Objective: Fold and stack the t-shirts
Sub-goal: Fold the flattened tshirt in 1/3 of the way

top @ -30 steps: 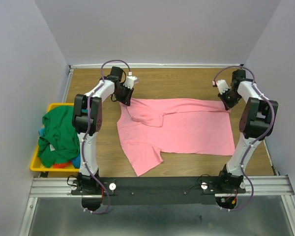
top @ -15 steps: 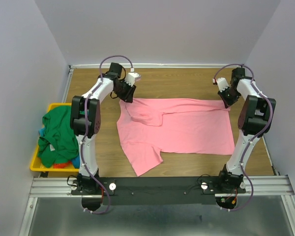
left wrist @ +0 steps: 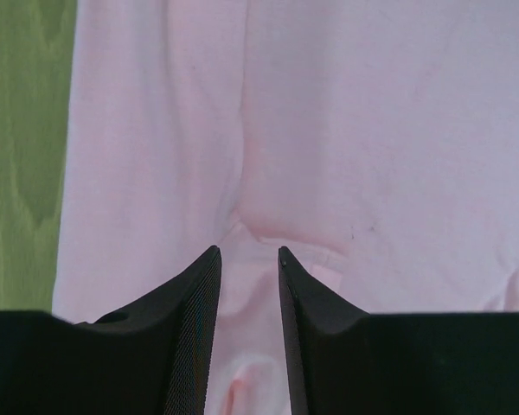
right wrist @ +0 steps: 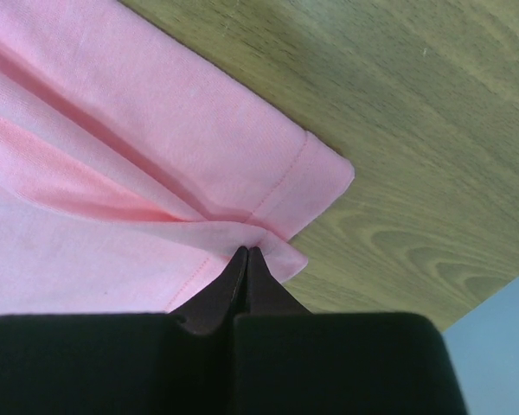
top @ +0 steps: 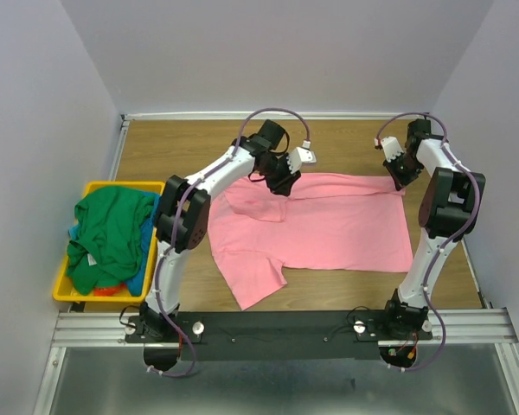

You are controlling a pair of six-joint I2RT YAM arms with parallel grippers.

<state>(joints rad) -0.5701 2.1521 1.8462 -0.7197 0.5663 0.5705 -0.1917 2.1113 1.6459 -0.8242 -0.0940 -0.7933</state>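
White label (top: pixel 92 258) on the green t-shirt (top: pixel 112 226) — too small to read.

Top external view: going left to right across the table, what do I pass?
green t-shirt in the yellow bin → left gripper → right gripper. The pink t-shirt spreads under both grippers, so it has no single place in the order.

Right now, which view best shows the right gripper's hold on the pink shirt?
Right wrist: close up, the right gripper is shut on the pink shirt at its hemmed corner. Top external shows it small and distant; left wrist misses it.
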